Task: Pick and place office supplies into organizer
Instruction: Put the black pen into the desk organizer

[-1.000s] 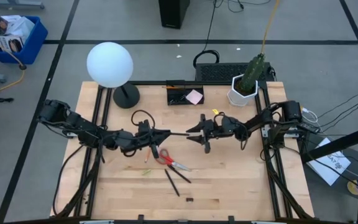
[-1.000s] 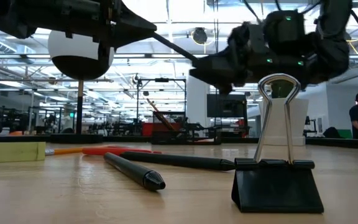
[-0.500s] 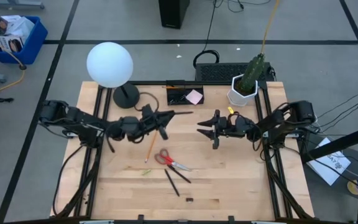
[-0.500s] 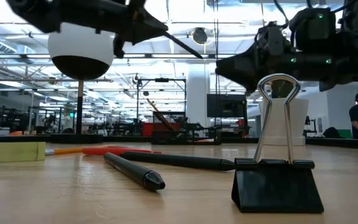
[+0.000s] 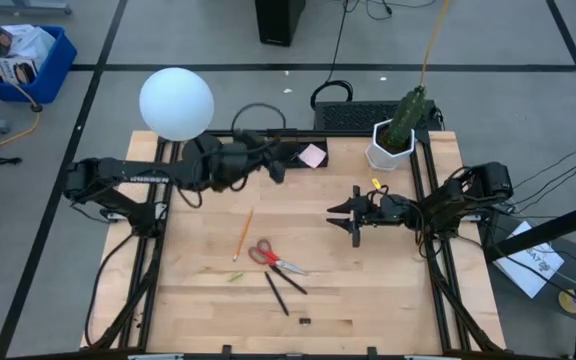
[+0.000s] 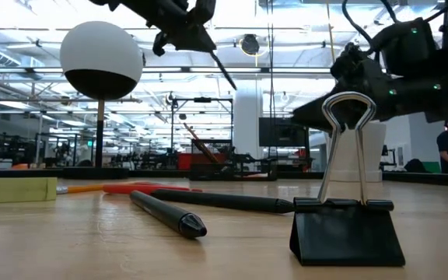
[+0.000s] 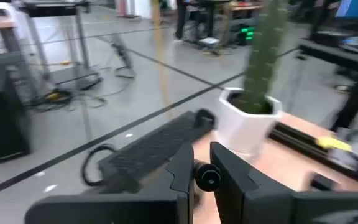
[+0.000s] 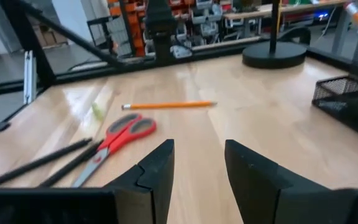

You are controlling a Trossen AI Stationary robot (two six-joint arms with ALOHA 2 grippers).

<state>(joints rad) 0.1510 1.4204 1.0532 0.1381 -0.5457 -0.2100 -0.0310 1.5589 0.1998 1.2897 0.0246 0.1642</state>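
Observation:
My left gripper [image 5: 280, 160] hovers at the far edge over the black organizer [image 5: 306, 141], shut on a black pen [image 6: 222, 68]. A pink sticky-note pad [image 5: 313, 155] sits in the organizer. My right gripper [image 5: 353, 215] is open and holds nothing, hanging above the table's right half. An orange pencil [image 5: 244, 232], red-handled scissors [image 5: 276, 262] and two black pens [image 5: 283, 289] lie flat on the wood; a small black clip stands on it. The low view shows the clip [image 6: 348, 210] up close, standing upright. My left gripper pinches the black pen between its two fingers; in its wrist view the pen's round end [image 7: 208, 178] shows in the gap. In the low view the pen's free length [image 6: 225, 74] juts past the fingers, slanting downward. It is lifted clear of the table.
A lamp with a white globe [image 5: 176, 103] and round black base [image 5: 203, 153] stands left of the organizer. A white plant pot [image 5: 388, 150] stands to the organizer's right. A small green scrap [image 5: 235, 277] lies near the pencil. Bare wood lies between my right gripper and the scissors.
My left gripper has carried the pen from the table's middle toward the far edge and up, to above the organizer, tipping so the pen slants down. My right gripper has drawn back toward the table's right edge and stayed open.

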